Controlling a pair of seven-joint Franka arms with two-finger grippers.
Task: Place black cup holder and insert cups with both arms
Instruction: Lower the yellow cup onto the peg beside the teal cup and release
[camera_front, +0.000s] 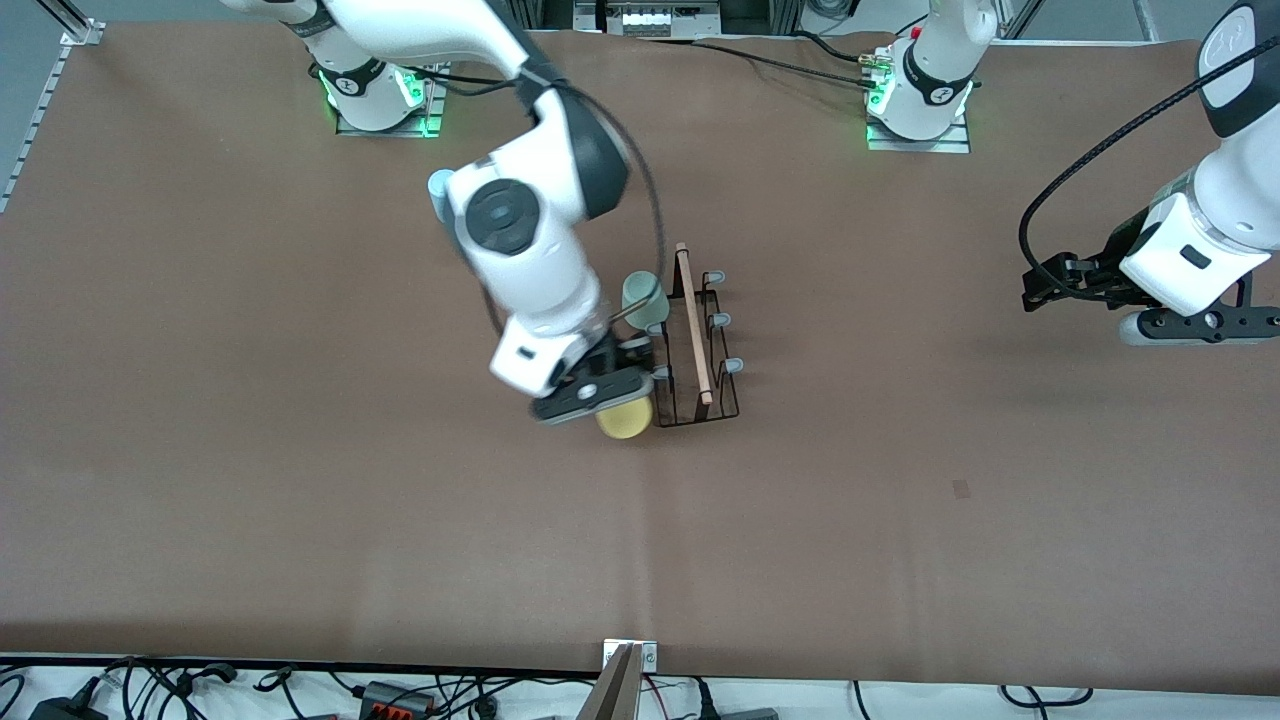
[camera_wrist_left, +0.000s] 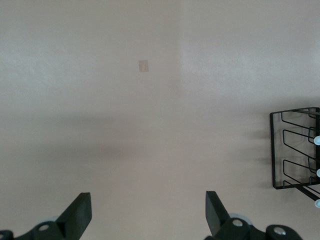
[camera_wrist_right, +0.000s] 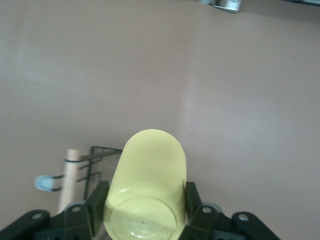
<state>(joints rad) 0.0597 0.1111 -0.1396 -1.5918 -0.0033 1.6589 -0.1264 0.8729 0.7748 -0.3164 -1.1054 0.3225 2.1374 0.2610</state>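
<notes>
Yellow cup (camera_front: 625, 418) sits clamped in the right end effector (camera_front: 590, 392), just beside the rack's (camera_front: 697, 340) nearer end on the desk (camera_front: 300, 500). One green cup (camera_front: 643, 300) hangs on a rack prong. Left end effector (camera_front: 1195, 322) waits over the desk's left-arm end, fingers (camera_wrist_left: 77, 214) apart.

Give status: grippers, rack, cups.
Right gripper shut on yellow cup, beside the rack. Left gripper open, waiting over bare table at its own end. Green cup already on a prong. Nothing in the way.
</notes>
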